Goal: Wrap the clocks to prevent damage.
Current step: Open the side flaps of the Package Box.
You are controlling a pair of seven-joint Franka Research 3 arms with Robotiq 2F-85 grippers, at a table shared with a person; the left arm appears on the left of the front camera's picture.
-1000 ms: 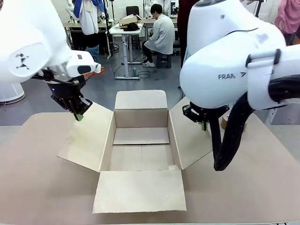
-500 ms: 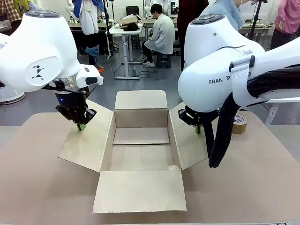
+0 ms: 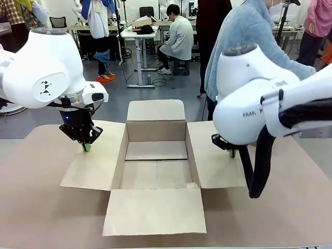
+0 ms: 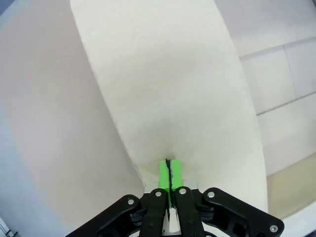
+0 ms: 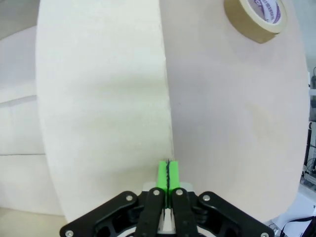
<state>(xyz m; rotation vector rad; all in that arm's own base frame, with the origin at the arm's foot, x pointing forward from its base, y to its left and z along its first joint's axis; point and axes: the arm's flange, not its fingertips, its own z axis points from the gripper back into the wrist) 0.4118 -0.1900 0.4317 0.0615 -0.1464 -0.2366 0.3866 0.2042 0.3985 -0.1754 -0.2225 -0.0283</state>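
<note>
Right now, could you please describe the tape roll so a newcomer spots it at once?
On the beige table, find the open brown cardboard box and its flap on the robot's right. Past that flap's outer edge lies the tan roll of tape: the one round thing, purple print inside its core.

A robotics lab: a white-coated person (image 3: 179, 37) sits at a desk (image 3: 136, 32), with cables (image 3: 158, 82) across the grey floor (image 3: 119, 96).

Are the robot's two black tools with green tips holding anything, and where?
Nothing is held. Both are shut empty; the left tool meets the left flap of the open brown cardboard box, the right tool its right flap.
</note>
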